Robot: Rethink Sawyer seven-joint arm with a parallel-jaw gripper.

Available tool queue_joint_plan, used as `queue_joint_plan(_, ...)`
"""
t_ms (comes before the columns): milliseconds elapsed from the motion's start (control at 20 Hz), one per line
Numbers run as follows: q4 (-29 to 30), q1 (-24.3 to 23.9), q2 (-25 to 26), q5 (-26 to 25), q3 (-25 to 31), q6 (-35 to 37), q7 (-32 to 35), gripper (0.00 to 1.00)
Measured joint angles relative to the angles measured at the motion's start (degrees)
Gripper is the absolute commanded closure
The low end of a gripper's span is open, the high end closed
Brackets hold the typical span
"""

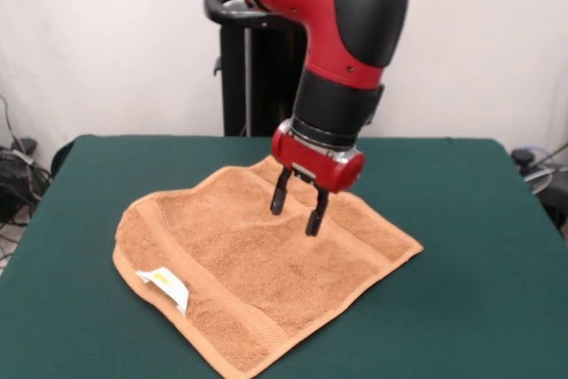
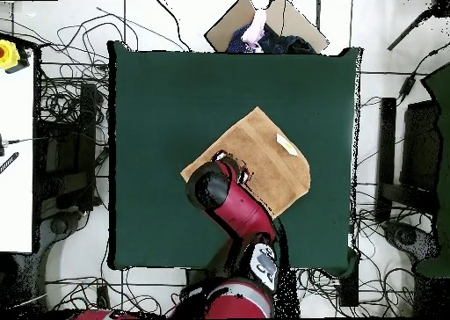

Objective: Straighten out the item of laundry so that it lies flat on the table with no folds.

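Note:
The item of laundry (image 1: 257,272), an orange-tan terry towel, lies spread on the green table (image 1: 470,246) like a diamond, with a white label (image 1: 164,284) on its left edge. That left corner looks slightly bunched or turned over. My gripper (image 1: 298,209) hangs just above the towel's far middle, open, with nothing between its black fingers (image 1: 280,194). From overhead, the towel (image 2: 264,154) sits right of the table's (image 2: 158,158) centre, and the arm covers its lower-left part; the gripper itself is hidden there under the arm.
A black stand (image 1: 253,59) rises behind the table's far edge. Pink and dark cloth items and a cardboard box (image 2: 230,22) show at the top edge overhead. Cables and equipment (image 2: 61,149) crowd the floor on both sides.

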Motion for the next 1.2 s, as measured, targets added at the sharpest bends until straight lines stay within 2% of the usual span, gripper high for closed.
queue_joint_plan(150, -0.6, 1.5, 0.9, 0.8, -0.5, -0.6, 0.0, 0.0)
queue_joint_plan(200, -1.6, 4.8, 2.4, 2.5, -2.6, 0.2, 0.0, 0.0)
queue_joint_plan(350, -2.8, 8.7, 4.3, 4.5, -5.2, 1.9, 0.0, 0.0)
queue_joint_plan(450, -3.7, 11.8, 5.8, 5.7, -7.1, 3.9, 0.0, 0.0)
queue_joint_plan(500, -4.7, 14.9, 7.5, 6.6, -9.1, 6.7, 0.1, 0.0)
queue_joint_plan(700, -6.2, 18.4, 9.7, 6.8, -11.8, 11.6, 0.6, 0.0)
queue_joint_plan(950, -7.4, 19.1, 11.4, 6.7, -13.8, 16.3, 1.6, 0.0)
queue_joint_plan(1200, -8.4, 16.9, 11.9, 6.7, -14.2, 19.5, 1.8, 0.0)
